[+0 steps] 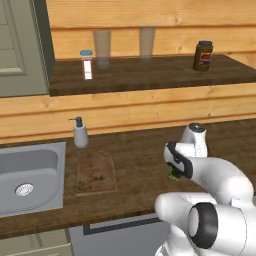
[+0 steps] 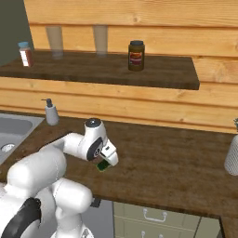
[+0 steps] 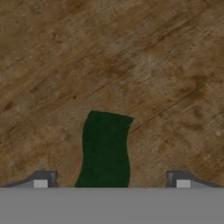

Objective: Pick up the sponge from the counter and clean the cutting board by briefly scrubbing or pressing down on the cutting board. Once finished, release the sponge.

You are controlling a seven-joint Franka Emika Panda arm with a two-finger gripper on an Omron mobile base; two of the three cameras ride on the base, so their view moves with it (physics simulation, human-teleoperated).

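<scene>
Sponge (image 3: 105, 151): dark green block on the bare wood of the worktop, between the two fingertips and touching neither; from the base views it peeks out under the hand, well to the right of the cutting board
Pincer (image 3: 112, 181): jaws spread wide apart, one fingertip (image 3: 43, 179) on each side of the sponge, gripping nothing
Cutting board (image 1: 96, 172): flat on the worktop, speckled with dark stains, tapered end toward the back wall, just right of the sink
Worktop (image 1: 140, 150): dark brown wood grain, carrying the cutting board
Sink (image 1: 30, 175): grey metal basin, left of the cutting board
Soap dispenser (image 1: 80, 132): upright, just behind the cutting board
Shelf (image 1: 150, 72): above the cutting board, holding a dark jar (image 1: 203, 55)
</scene>
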